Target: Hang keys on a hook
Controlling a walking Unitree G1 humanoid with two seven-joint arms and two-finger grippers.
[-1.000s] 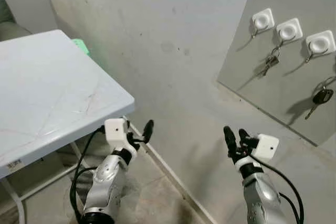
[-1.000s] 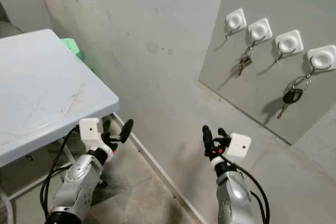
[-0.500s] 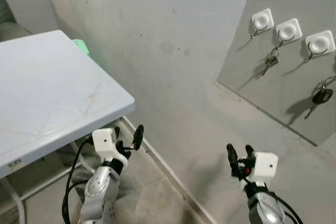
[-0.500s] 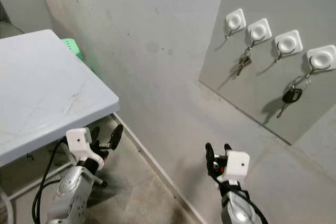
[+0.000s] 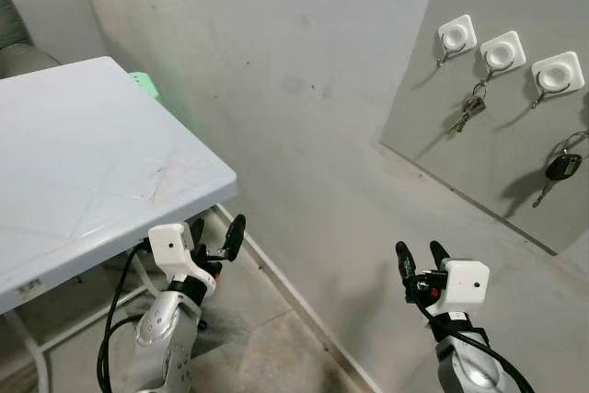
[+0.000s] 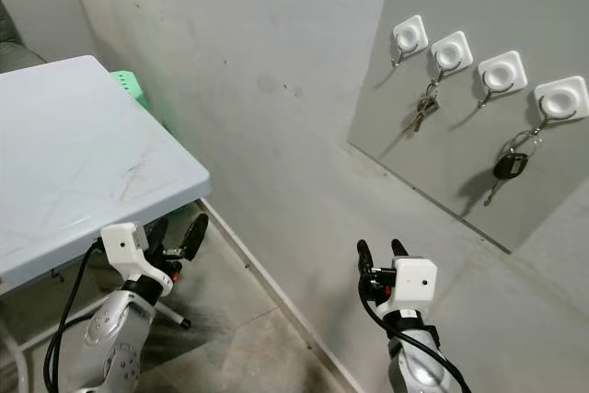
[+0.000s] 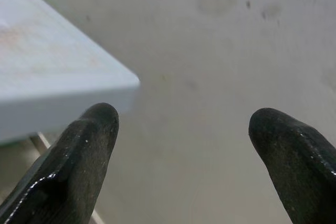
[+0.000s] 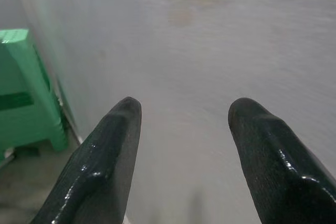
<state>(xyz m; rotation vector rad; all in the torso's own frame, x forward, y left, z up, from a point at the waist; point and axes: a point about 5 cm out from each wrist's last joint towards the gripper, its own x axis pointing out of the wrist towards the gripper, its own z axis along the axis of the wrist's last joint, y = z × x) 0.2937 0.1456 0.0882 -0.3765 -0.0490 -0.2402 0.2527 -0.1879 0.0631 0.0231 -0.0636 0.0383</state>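
Observation:
A grey board (image 6: 460,117) leans on the wall at the right and carries several white hooks (image 6: 501,73). A bunch of metal keys (image 6: 421,114) hangs from the second hook (image 6: 450,50). A black-headed key (image 6: 505,165) hangs from the rightmost hook (image 6: 561,98). My left gripper (image 5: 216,238) is low beside the table's corner, open and empty. My right gripper (image 5: 419,259) is low in front of the wall, well below the board, also open and empty. The wrist views show the left gripper (image 7: 184,124) and the right gripper (image 8: 184,114) with fingers apart and nothing between them.
A pale folding table (image 5: 92,163) fills the left, its corner beside my left gripper. A green plastic stool (image 5: 145,83) stands behind it against the wall, also seen as the stool (image 8: 23,93). The concrete floor (image 5: 267,347) lies between my arms.
Both arms have shifted a little at about the same height. The left gripper has moved left, near the table's corner. Both stay open and empty; the keys on the board have not moved.

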